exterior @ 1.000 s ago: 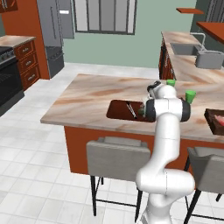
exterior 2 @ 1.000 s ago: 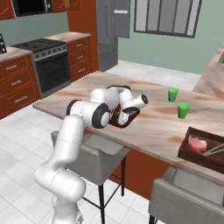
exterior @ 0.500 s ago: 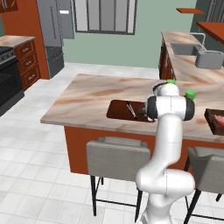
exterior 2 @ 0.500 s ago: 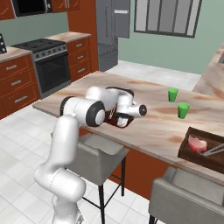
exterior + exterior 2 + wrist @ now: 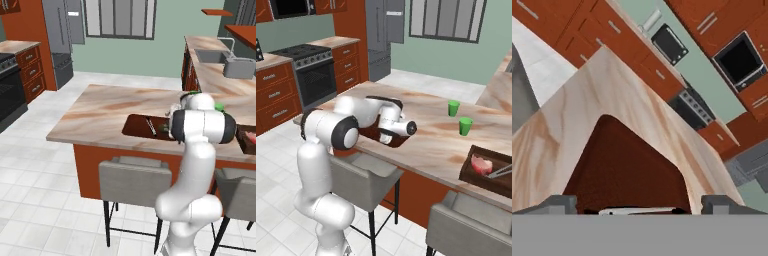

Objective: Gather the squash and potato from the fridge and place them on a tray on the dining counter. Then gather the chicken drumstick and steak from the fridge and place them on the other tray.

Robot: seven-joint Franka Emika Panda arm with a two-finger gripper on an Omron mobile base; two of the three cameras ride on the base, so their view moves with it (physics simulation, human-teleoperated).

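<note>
Arm swung right, tool point(image 5: 639, 204) wide open above dark reddish-brown tray point(image 5: 624, 170), marbled beige dining counter point(image 5: 612, 95).

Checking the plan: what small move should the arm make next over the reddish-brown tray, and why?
Probably ease the gripper down to the white item in the shallow dark reddish-brown tray on the beige marbled dining counter. Its jaws stand wide open close above the tray floor with a white item between them, so a grasp is being lined up there.
</note>
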